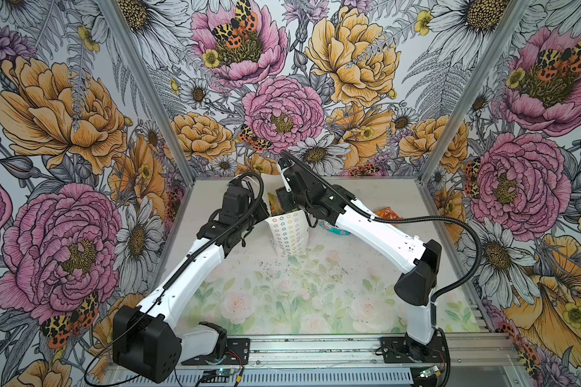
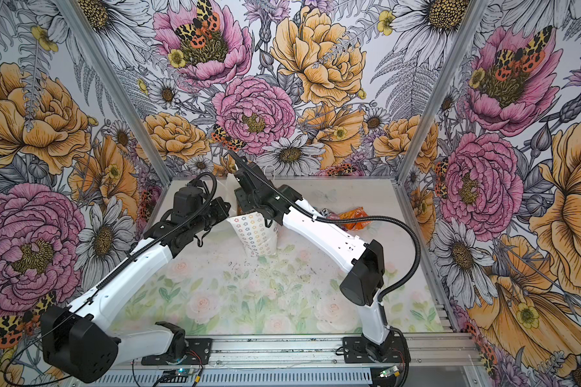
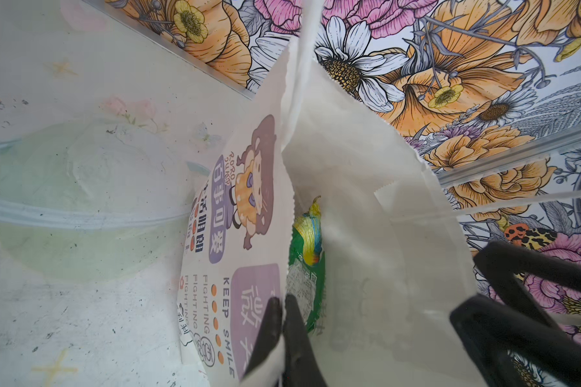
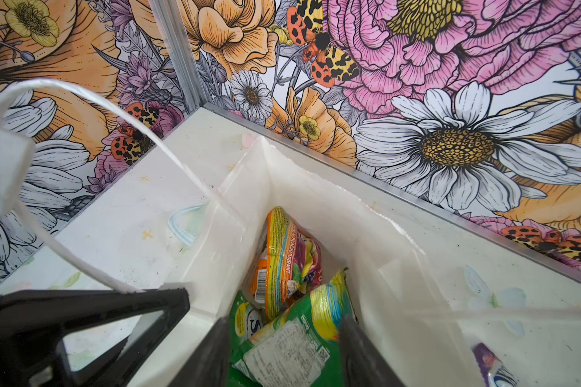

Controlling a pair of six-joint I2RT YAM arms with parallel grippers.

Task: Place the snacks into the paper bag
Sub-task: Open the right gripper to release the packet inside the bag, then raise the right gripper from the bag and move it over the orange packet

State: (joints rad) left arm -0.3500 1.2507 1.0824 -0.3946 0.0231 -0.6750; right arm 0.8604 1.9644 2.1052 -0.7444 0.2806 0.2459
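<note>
The white paper bag (image 1: 287, 234) (image 2: 257, 234) stands upright at the middle back of the table in both top views. My left gripper (image 3: 284, 301) is shut on the rim of its printed left wall (image 3: 245, 207) and holds the mouth apart. My right gripper (image 4: 284, 321) hangs in the bag's mouth, open, with a green snack packet (image 4: 302, 341) lying loose between its fingers. Under it lie an orange striped packet (image 4: 289, 254) and another green one (image 4: 245, 318). An orange packet (image 1: 386, 212) and a teal one (image 1: 329, 228) lie on the table right of the bag.
The flowered back wall and its metal rail (image 4: 416, 197) run close behind the bag. A white cord handle (image 4: 81, 97) arcs above the bag's left side. A purple-and-white packet (image 4: 487, 365) shows beside the bag's wall. Both forearms reach over the table to the bag.
</note>
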